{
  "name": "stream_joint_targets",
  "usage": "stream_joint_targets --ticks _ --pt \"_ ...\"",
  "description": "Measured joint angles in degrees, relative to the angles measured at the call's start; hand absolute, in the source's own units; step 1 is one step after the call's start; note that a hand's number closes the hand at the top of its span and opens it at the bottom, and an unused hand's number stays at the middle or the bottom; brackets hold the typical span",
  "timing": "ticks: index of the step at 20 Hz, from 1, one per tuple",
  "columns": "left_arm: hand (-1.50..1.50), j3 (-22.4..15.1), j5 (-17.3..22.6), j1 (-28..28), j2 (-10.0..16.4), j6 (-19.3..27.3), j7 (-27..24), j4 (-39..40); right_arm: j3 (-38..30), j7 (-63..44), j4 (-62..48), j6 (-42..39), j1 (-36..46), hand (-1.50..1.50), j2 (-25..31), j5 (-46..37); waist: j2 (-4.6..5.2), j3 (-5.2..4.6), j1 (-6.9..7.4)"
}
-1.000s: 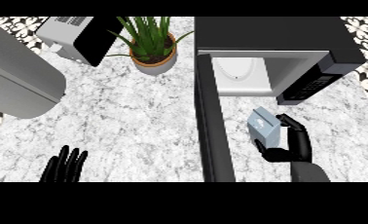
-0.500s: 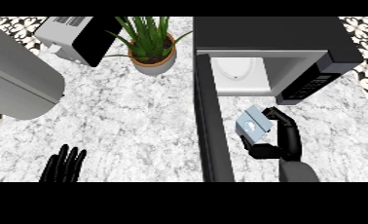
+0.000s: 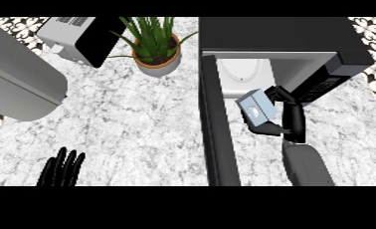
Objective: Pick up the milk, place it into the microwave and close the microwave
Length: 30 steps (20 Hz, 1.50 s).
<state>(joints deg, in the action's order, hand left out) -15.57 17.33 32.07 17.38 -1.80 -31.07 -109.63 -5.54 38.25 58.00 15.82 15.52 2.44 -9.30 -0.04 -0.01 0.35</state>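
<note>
The right robot hand (image 3: 292,118) curls round the tilted milk carton (image 3: 257,107) at microwave (image 3: 279,34) mouth; carton may clip open door (image 3: 217,138).

Bright, even light covers the white marble bench (image 3: 125,118), its grey veining plain from 7 to 12 o'clock. The microwave (image 3: 279,34) at 1 o'clock has a flat black top, while its cavity shows pale and lit. The milk (image 3: 255,107) at 3 o'clock shows one paler face and one darker, beside the right robot hand (image 3: 290,118), which reads as flat black. The plant (image 3: 152,36) at 11 o'clock shows vivid green leaves
</note>
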Motion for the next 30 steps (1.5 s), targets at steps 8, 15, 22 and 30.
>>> stream_joint_targets --ticks 8,15,22,30 --pt "-1.5 2.1 1.1 -1.7 0.2 -1.6 1.3 0.8 -1.6 -5.1 -14.0 5.5 13.5 1.5 3.6 -5.0 0.23 0.02 0.69" --pt "-1.5 2.8 1.7 -3.5 0.2 -3.3 1.9 1.8 -4.1 -4.0 -28.7 11.9 23.6 1.5 5.9 -7.9 0.53 0.17 1.84" --pt "-1.5 2.4 -0.8 -5.3 -0.1 -2.0 3.1 2.9 -5.3 -5.2 -39.2 20.2 31.3 1.5 8.8 -11.0 1.45 0.38 3.58" --pt "-1.5 1.6 -5.0 -6.9 0.5 -0.2 5.1 2.7 -5.8 -7.5 -46.1 28.7 36.5 -1.5 11.1 -13.3 2.35 0.55 5.26"
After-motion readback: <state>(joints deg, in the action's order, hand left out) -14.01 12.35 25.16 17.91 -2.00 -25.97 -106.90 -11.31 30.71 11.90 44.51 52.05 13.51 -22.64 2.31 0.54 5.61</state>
